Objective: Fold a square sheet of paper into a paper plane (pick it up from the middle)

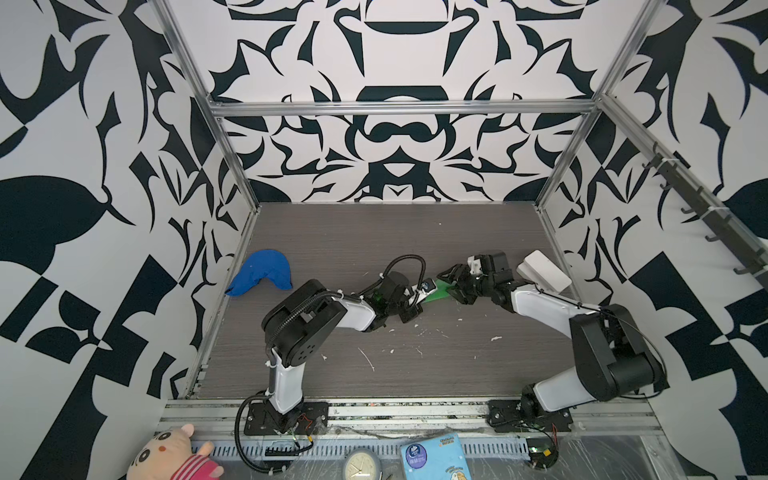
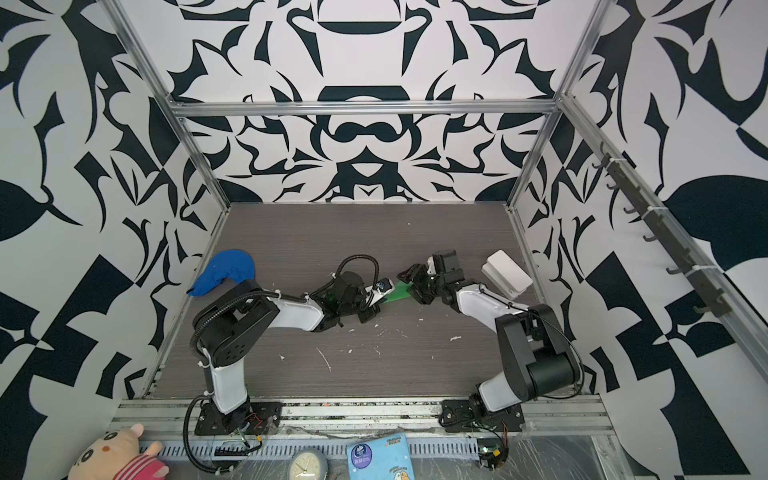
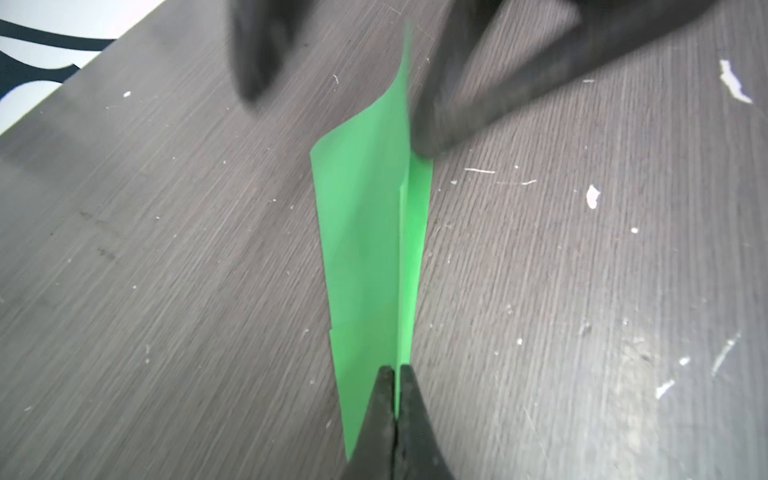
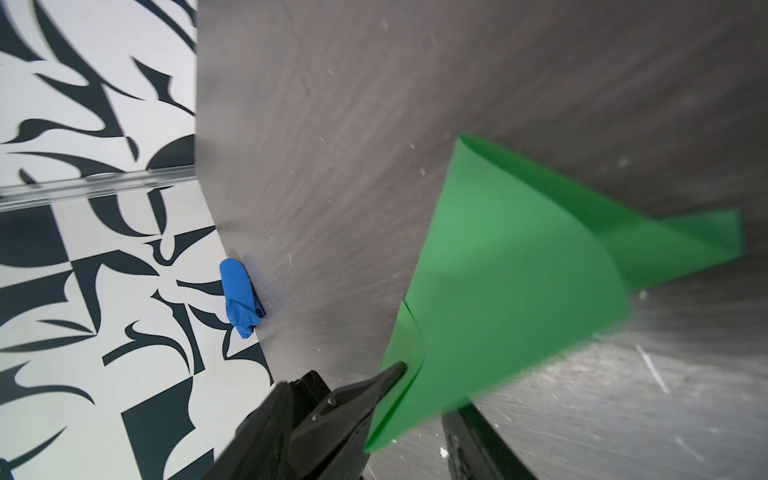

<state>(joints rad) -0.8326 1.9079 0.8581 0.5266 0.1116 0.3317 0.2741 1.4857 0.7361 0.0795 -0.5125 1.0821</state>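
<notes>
While the left pincer (image 3: 397, 370) sits clamped tight on one end of the paper plane (image 3: 370, 249), I can see its two fingers pressed together over the centre crease. The green dart lies near the middle of the tabletop (image 1: 374, 232), stretched between my two arms. It shows in both top views as a small green wedge.

My right pincer (image 4: 424, 388) stands spread wide at the paper plane's other end. One fingertip (image 4: 390, 374) touches the paper's edge and the other finger is clear of it. The flared wings pass between them, so it grips nothing.

A blue cloth cap (image 1: 262, 272) lies well apart on the left, close to the wall. A white block (image 1: 544, 270) rests on the right, just beside the right arm.

Past the near edge of the tabletop I make out a blue packet (image 1: 434, 457) with a round badge and print too small to read. A clock face (image 1: 362, 466) and a plush toy (image 1: 174, 455) lie to its left.
</notes>
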